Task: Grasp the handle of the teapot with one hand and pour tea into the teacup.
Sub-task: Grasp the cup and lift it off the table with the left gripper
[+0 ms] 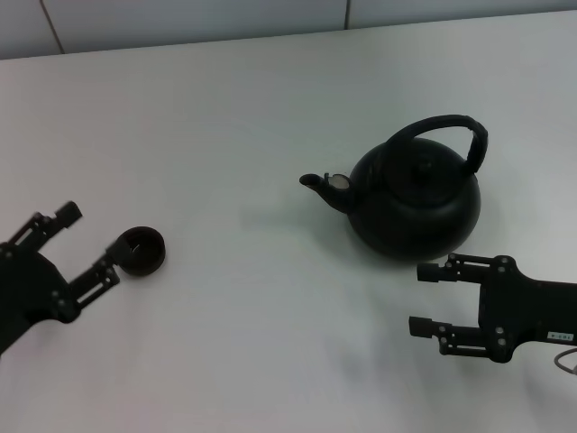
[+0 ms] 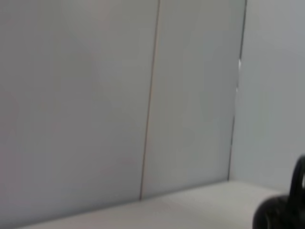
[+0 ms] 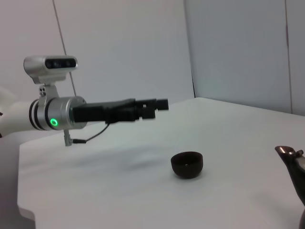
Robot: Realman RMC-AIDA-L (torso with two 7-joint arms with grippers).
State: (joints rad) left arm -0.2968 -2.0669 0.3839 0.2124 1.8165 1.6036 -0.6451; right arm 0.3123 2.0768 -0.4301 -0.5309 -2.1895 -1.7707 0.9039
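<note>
The matte-black teapot [image 1: 416,206] stands at the centre right of the white table, its spout [image 1: 316,183] pointing left. The black arched handle [image 1: 442,122] stands upright over its lid. The tiny black teacup [image 1: 141,251] sits on the table at the left; it also shows in the right wrist view [image 3: 187,163]. My left gripper [image 1: 90,240] is open and empty, just left of the teacup and raised above the table. My right gripper [image 1: 419,299] is open and empty, just in front of the teapot, apart from it.
The white table [image 1: 252,108] ends at a grey panelled wall [image 1: 180,18] at the back. The left wrist view shows that wall [image 2: 95,95] and a sliver of the teapot [image 2: 283,210]. The right wrist view shows the left arm [image 3: 109,112] and the teapot spout [image 3: 288,155].
</note>
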